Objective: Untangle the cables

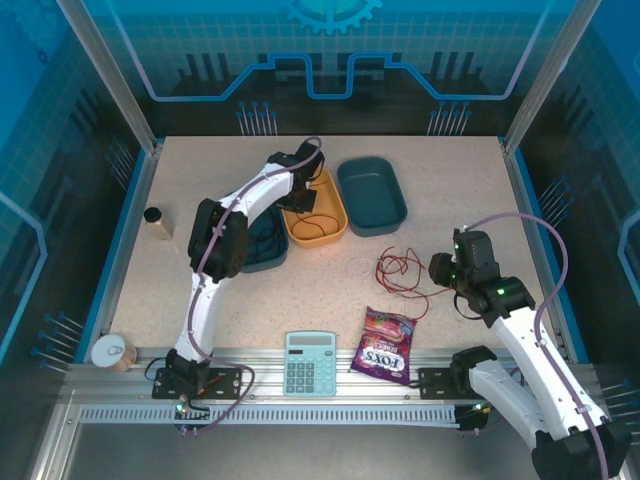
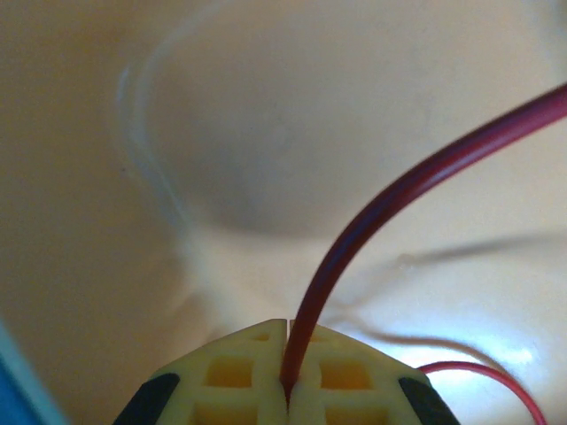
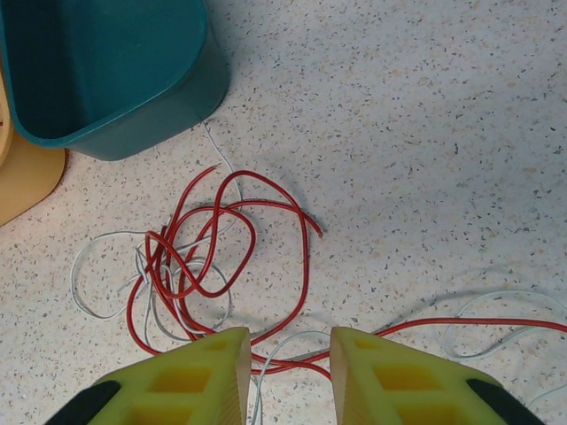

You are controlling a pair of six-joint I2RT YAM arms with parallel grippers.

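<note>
Cables [image 3: 204,257]: red and white tangle lying on the speckled beige bench [image 1: 450,190], near a teal bin [image 3: 159,106] | left jaws: pinched tight on a red cable [image 2: 372,221] over the orange tray [image 2: 133,266] | right jaws: partly apart, empty, above the tangle | room: blue-lit, dark-walled enclosure [image 1: 330,60]

Bright, even light fell from overhead on the speckled worktop [image 1: 450,200], the arms [image 1: 215,240] throwing soft, short shadows. The left wrist view was hazy and washed peach, the red cable [image 2: 390,202] blurred, white glare low right. The right wrist view was crisp.
</note>
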